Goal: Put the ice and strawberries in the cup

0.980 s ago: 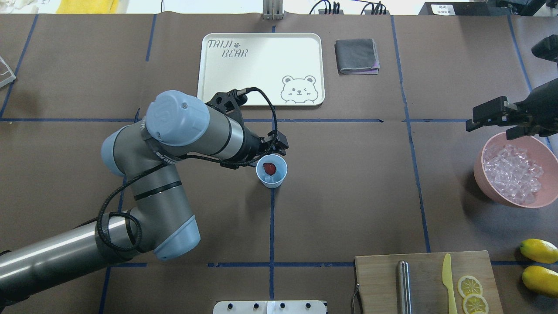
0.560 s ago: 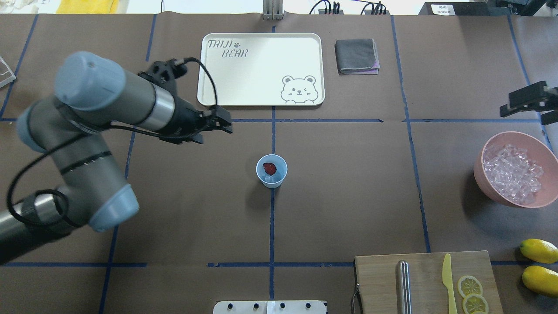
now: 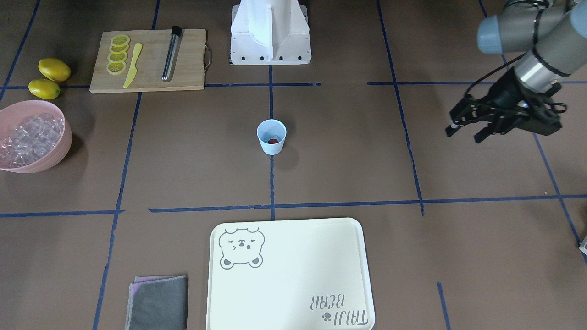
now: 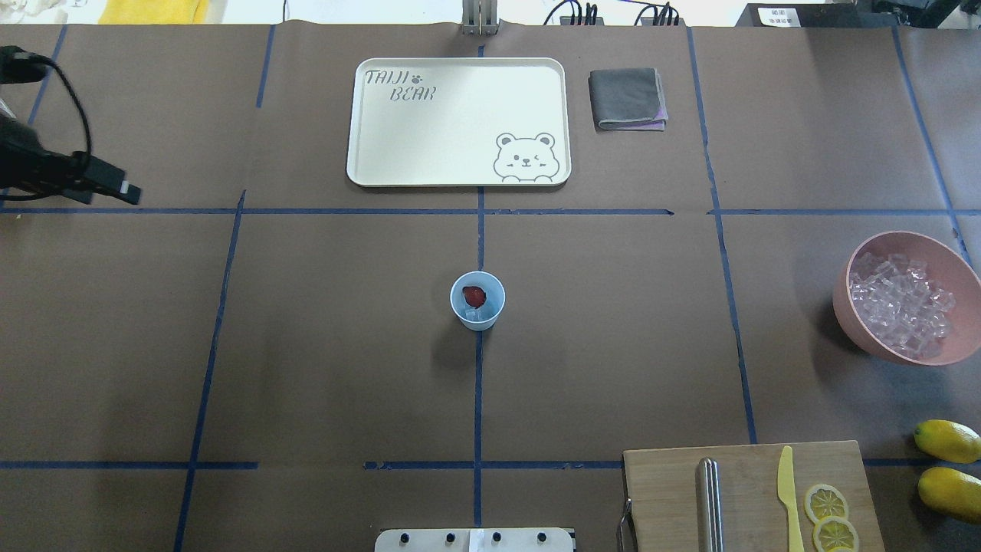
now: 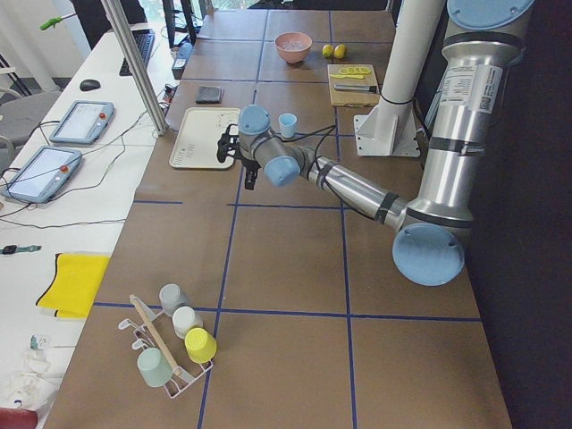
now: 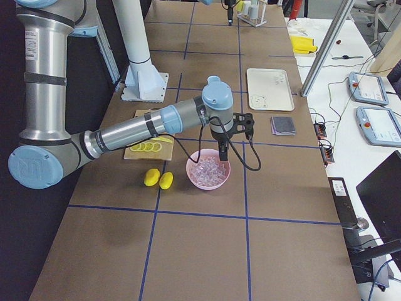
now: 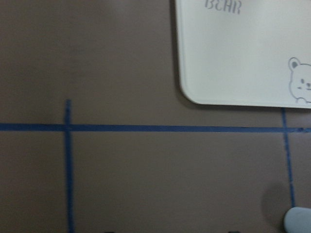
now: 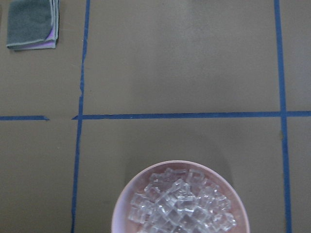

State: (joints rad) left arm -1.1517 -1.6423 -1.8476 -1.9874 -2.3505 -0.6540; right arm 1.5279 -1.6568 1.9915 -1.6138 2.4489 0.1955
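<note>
The pale blue cup [image 4: 477,300] stands at the table's middle, also in the front view [image 3: 271,136]. In it lie a dark red strawberry [image 4: 475,294] and a piece of ice [image 4: 474,313]. More ice [image 4: 900,307] is heaped in the pink bowl [image 4: 858,330] at the right. My left gripper [image 3: 464,134] is open and empty, far to the cup's left, at the overhead view's left edge [image 4: 123,190]. My right gripper [image 6: 222,152] hangs over the pink bowl; it is open.
A white bear tray [image 4: 458,121] and a folded grey cloth [image 4: 627,98] lie at the far side. A cutting board [image 4: 747,498] with knife, metal rod and lemon slices is at the near right, with two lemons [image 4: 949,468] beside it.
My left gripper has drawn back from beside the cup to the far left edge. My right gripper has moved right, out of the overhead view. The cup and its contents have not moved.
</note>
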